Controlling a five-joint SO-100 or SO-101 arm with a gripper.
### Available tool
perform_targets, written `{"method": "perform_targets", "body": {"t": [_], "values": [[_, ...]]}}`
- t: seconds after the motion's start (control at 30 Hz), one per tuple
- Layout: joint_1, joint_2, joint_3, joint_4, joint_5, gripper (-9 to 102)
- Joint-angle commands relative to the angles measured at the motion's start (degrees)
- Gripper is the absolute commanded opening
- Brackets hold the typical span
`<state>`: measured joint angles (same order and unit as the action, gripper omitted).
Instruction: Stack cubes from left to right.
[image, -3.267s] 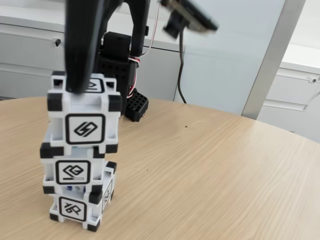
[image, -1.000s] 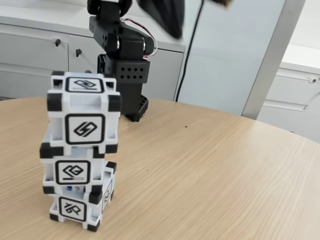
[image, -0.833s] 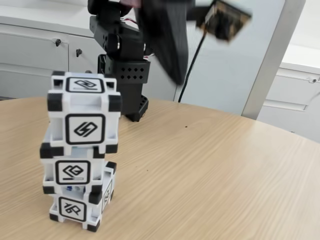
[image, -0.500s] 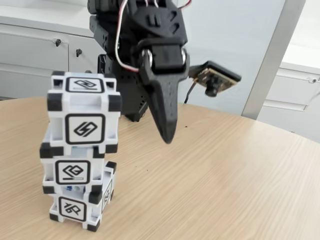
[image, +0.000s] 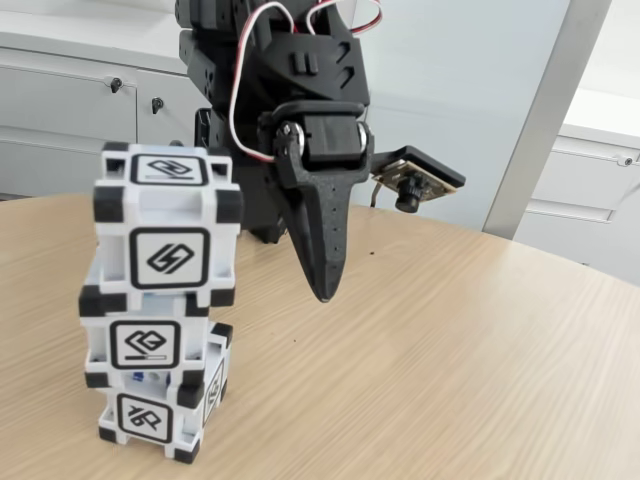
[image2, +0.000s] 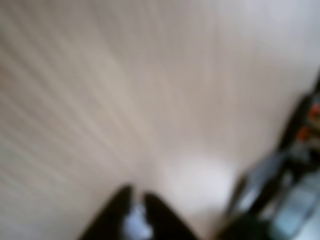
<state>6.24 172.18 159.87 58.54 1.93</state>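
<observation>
3 cubes (image: 160, 300) stacked in a tower, left side of worktop (image: 450, 350) in fixed view. Claw (image: 322, 290) hangs empty just right of stack, tips nearly together, clenched, pointing down, not touching.

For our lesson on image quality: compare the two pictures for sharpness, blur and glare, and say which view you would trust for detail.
Fixed view: sharp and evenly lit, the glyphs on the stacked cubes readable, the pincer crisp. Wrist view: heavily blurred, the table grain smeared into streaks, a pale glare patch near the dark pincer tips. Trust the fixed view.
</observation>
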Motion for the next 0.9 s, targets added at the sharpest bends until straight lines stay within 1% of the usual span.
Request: {"method": "perform_targets", "body": {"t": [0.0,0.1,0.87], "values": [[0.3,0.4,-0.4,-0.6,-0.8,0],[-0.1,0.5,-0.3,-0.7,-2.5,0],[-0.6,0.5,-0.3,-0.7,-3.3,0]]}}
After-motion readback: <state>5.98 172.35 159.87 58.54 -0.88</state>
